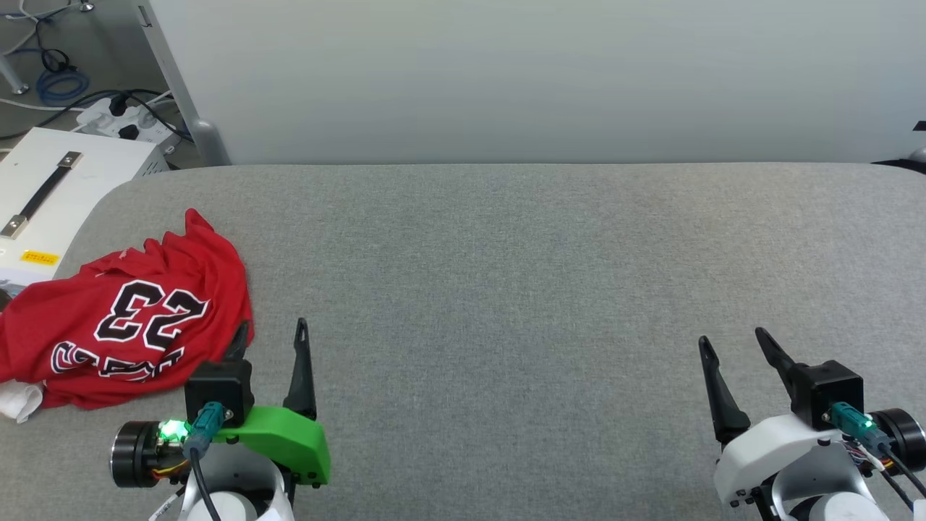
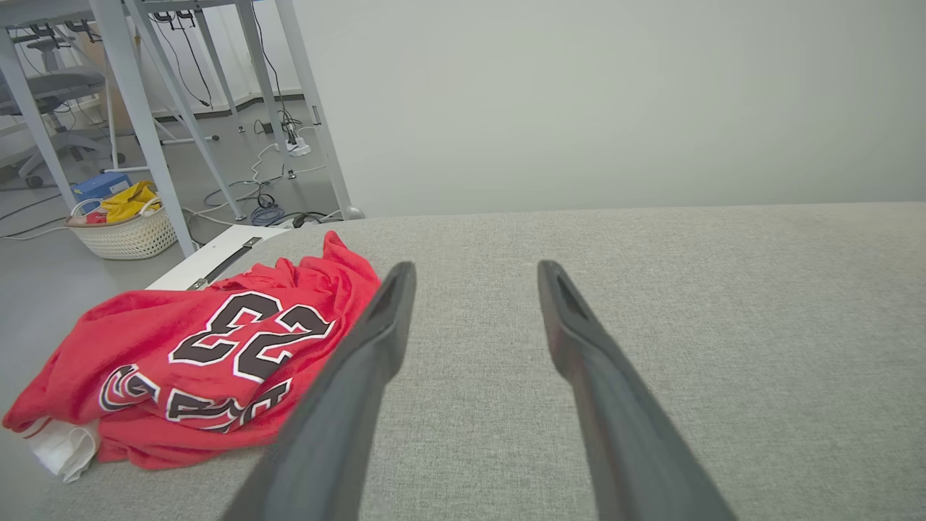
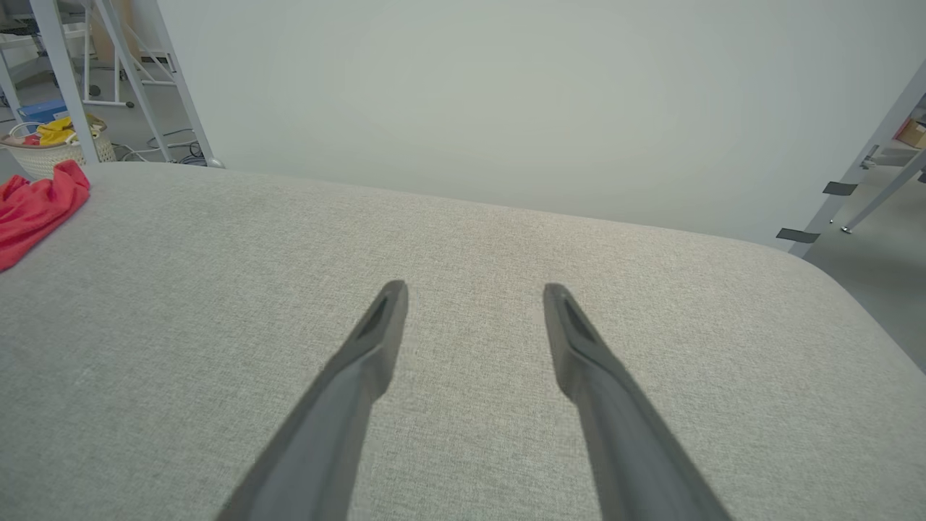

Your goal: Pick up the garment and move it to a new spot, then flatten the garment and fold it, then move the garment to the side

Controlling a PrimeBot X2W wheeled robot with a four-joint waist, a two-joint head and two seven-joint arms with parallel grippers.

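Garment (image 1: pixel 130 318) lies crumpled at the left end of the grey fabric tabletop (image 1: pixel 506 289), its number 23 facing up. Left jaws stand spread and empty just beside it. Right jaws, likewise spread and empty, sit well apart at the right. A pale panel (image 1: pixel 542 72) runs behind. Cables (image 1: pixel 58 87), a white case (image 1: pixel 51 188) and a basket (image 2: pixel 126 231) lie beyond the left end.

The left gripper (image 1: pixel 272 331) sat at the lower left of the head view. Its two dark fingers (image 1: pixel 300 369) were spread apart and pointed forward from a green wrist housing (image 1: pixel 286 438). The right gripper (image 1: pixel 732 336) sat at the lower right, its fingers likewise spread and leaning slightly leftward from a white wrist housing (image 1: pixel 767 449). Both wrist views showed the fingers parted.
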